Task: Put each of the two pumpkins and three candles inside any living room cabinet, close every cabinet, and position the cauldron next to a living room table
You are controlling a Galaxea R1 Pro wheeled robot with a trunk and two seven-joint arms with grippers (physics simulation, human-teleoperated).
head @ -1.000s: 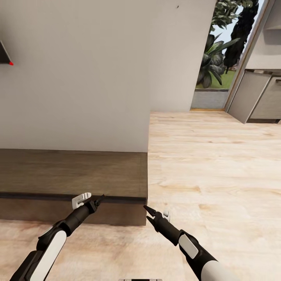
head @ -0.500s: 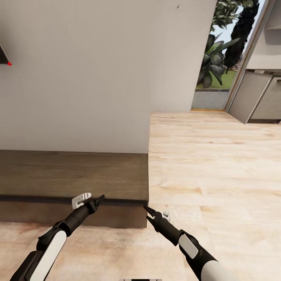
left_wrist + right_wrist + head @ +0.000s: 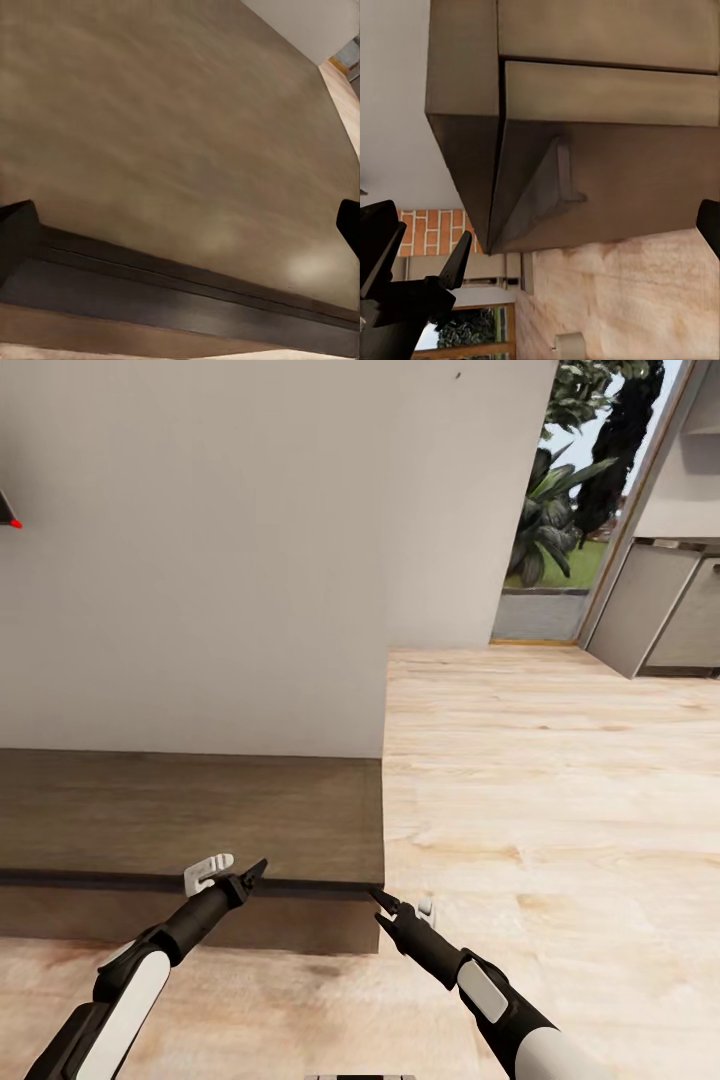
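Observation:
The long, low dark brown cabinet (image 3: 190, 810) runs along the white wall, and its right end sits in front of me. Its drawer fronts look shut. My left gripper (image 3: 247, 861) hangs open over the cabinet's front edge, near that end; the left wrist view looks down on the cabinet top (image 3: 165, 135). My right gripper (image 3: 398, 897) is open too, just off the cabinet's right front corner (image 3: 465, 120) and above the floor. A small beige cylinder that looks like a candle (image 3: 571, 345) stands on the floor far beyond the cabinet's end. Pumpkins, cauldron and table are out of view.
A corner of the black TV (image 3: 7, 510) hangs on the wall at the left. Light plank floor (image 3: 540, 780) stretches to the right toward a glass door with plants (image 3: 560, 510) and grey kitchen units (image 3: 665, 610). Red brick (image 3: 431, 232) is visible past the cabinet.
The whole view has shifted slightly: the cabinet sits a little lower and farther right in the picture and the TV corner has slid left. Both arms keep their pose.

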